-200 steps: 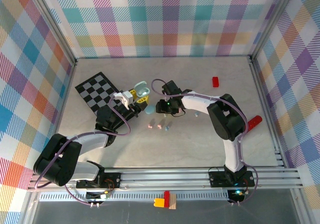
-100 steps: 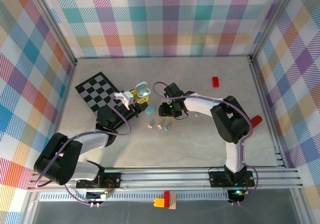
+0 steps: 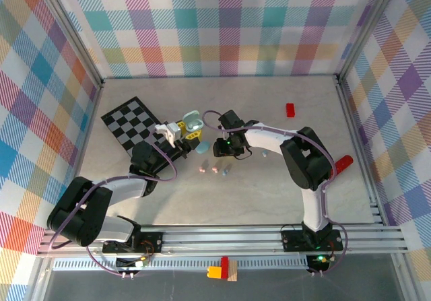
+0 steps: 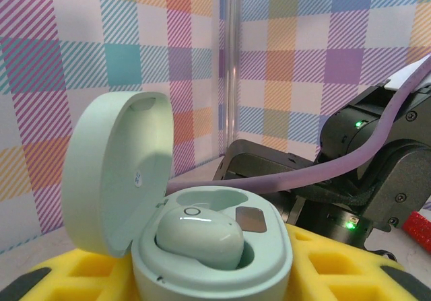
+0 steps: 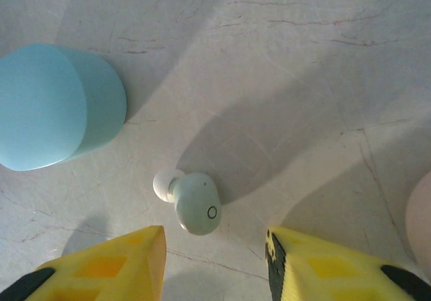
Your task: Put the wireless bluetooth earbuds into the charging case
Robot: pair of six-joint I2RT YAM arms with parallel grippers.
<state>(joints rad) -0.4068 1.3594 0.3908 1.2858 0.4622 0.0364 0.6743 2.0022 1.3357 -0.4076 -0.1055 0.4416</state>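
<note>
One mint-green plastic earbud (image 4: 199, 237) is already seated in one socket of the mint-green oval plastic charging case (image 4: 215, 264), whose lid stands hinged open. The socket beside it is empty, its contact plate bare. The left pincer (image 3: 188, 128) is pinching that case between its yellow pads, near the corner of the black-and-grey checkered mat (image 3: 128, 122).

A second mint-green earbud (image 5: 195, 203) lies on the pale marbled bench (image 5: 303, 79) between the spread fingers of the right pincer (image 5: 215, 254), which touch nothing. By my reading this case is half filled: the second earbud must yet be gripped, carried across and pressed into the free socket.

Counted:
- Two cases for certain: the mint one, and a closed light-blue oval case (image 3: 202, 147) just beside the right pincer
- Two mint earbuds
- Four more tiny pastel bits loose on the bench: two pink earbuds (image 3: 201, 170) and a bluish earbud (image 3: 225, 171) in a short row, and a pale-blue earbud (image 3: 264, 153) apart to the right
- One small red block (image 3: 290, 110), well away at the far side

Those four loose earbuds are not yet in any case
</note>
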